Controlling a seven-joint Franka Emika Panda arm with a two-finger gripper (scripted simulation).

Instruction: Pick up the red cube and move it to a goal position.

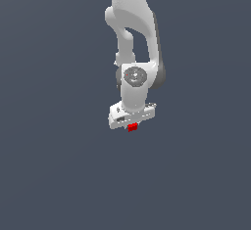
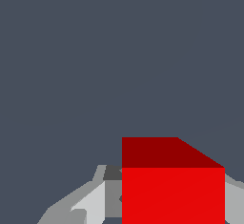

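the gripper [image 1: 132,124] is clamped on the cube [image 1: 132,127], which sits between its fingers [image 2: 90,204]; table edges not visible. grasp done; carrying to an unmarked goal remains.

Showing as smooth, matt white plastic-like shell on the arm [image 1: 131,23], with a dull grey metallic disc [image 1: 134,76] at the wrist joint. Rendering flat and unglossy on the red cube [image 2: 172,194], plain-faced, no texture. Looking smooth and matt grey-white on the gripper [image 2: 143,197]. Appearing uniformly matt slate-blue across the background [image 1: 49,126].
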